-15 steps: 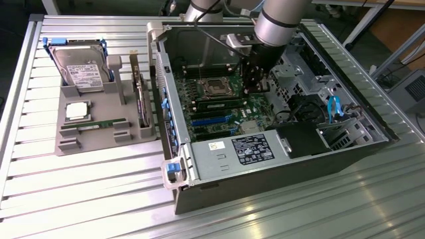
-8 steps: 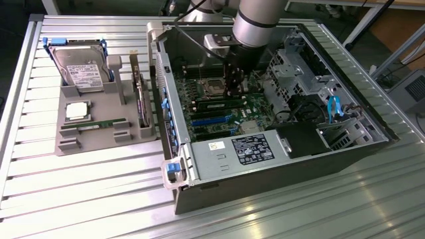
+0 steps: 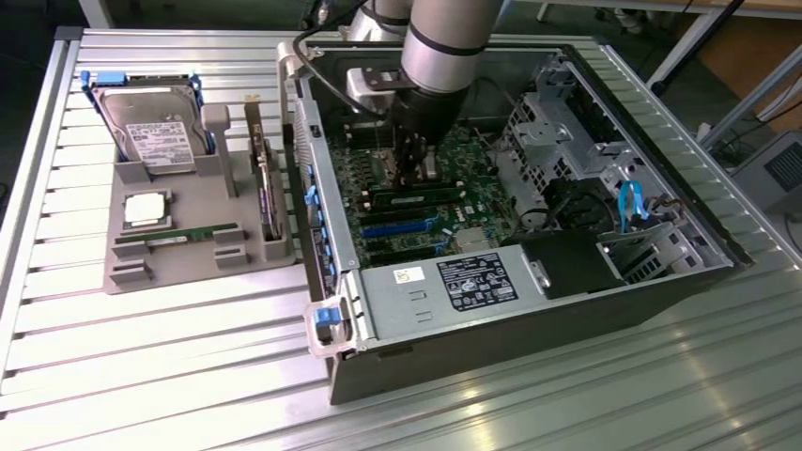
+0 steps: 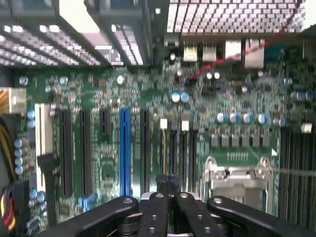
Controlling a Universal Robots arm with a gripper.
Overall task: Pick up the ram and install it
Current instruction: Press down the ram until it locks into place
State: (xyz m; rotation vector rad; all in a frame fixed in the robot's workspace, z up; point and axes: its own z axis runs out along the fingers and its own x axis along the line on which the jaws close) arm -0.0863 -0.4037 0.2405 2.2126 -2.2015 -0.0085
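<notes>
The ram [image 3: 176,232], a thin green stick, is in a motherboard slot under my gripper; another lies flat in the grey holder tray [image 3: 188,268] on the exterior view's left, outside the computer. My gripper [image 3: 408,184] hangs inside the open computer case [image 3: 527,310], a little above the green motherboard [image 3: 464,202] and close to the ram. In the wrist view its black fingers [image 4: 157,207] are pressed together, the gripper [image 4: 168,180] is shut, and nothing shows between the tips. Below them lie a blue expansion slot [image 4: 123,148], black slots and the metal processor socket [image 4: 237,173].
The tray also holds a silver hard drive [image 3: 150,132], a square processor chip [image 3: 145,209] and a card standing on edge [image 3: 263,188]. The case's walls, drive cage [image 3: 551,132] and power supply [image 3: 470,282] close in around the arm. Everything rests on a ribbed metal table [image 3: 150,376].
</notes>
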